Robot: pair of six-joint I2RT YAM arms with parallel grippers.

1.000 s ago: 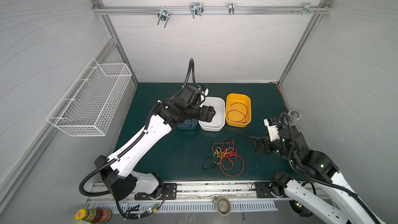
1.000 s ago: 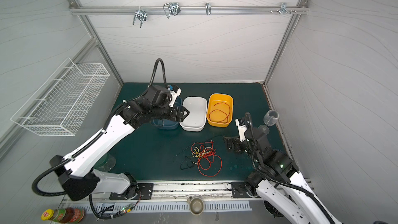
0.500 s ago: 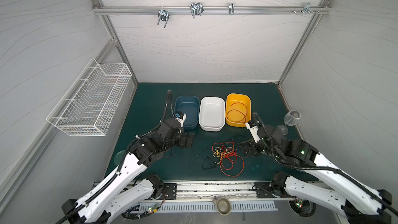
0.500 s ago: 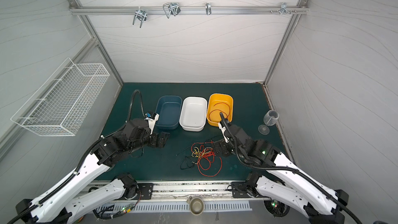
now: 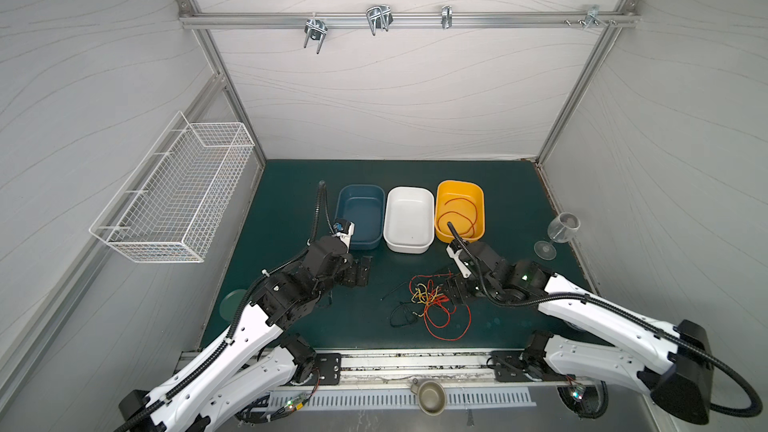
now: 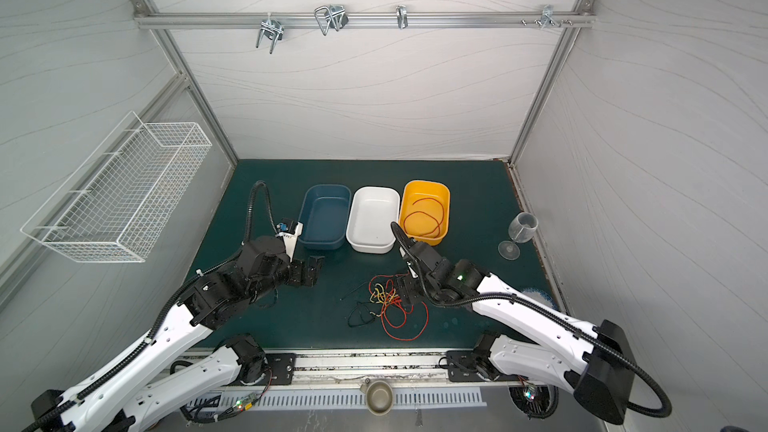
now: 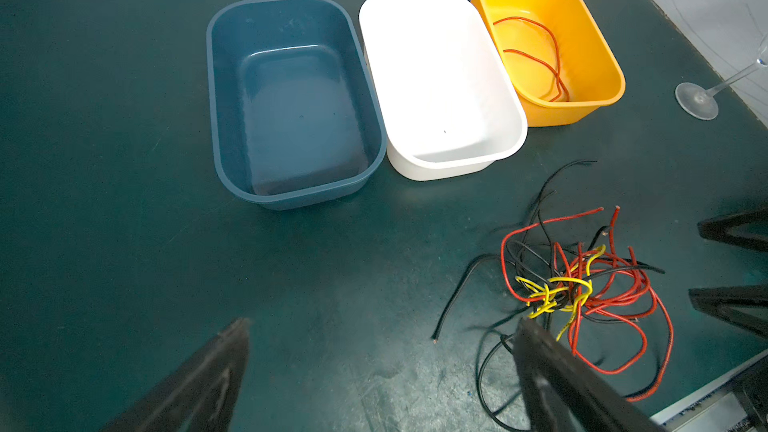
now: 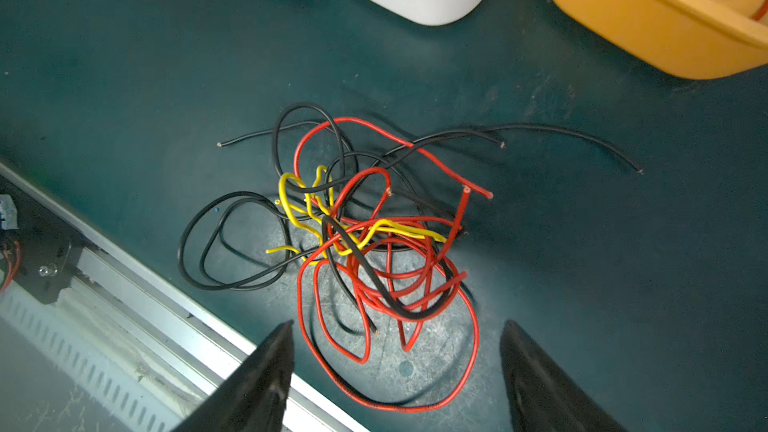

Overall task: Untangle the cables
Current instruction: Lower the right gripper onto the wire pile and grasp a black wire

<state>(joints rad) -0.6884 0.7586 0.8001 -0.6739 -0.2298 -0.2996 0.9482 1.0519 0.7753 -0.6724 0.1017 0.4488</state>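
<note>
1. The tangle of thin red, black and yellow cables [image 8: 365,243] lies on the dark green mat [image 8: 124,56], just ahead of the right gripper [image 8: 397,326]. Its fingers are spread and grasp nothing.
2. The left gripper [image 7: 382,326] is released wide and empty, with the tangle off to its side, toward the right gripper.
3. Print on the white camera mount [image 6: 289,234] is too small to read.
4. Only the wrist views show the bare copper cable ends.
5. Only the top views show the white wire basket [image 5: 178,197].
</note>
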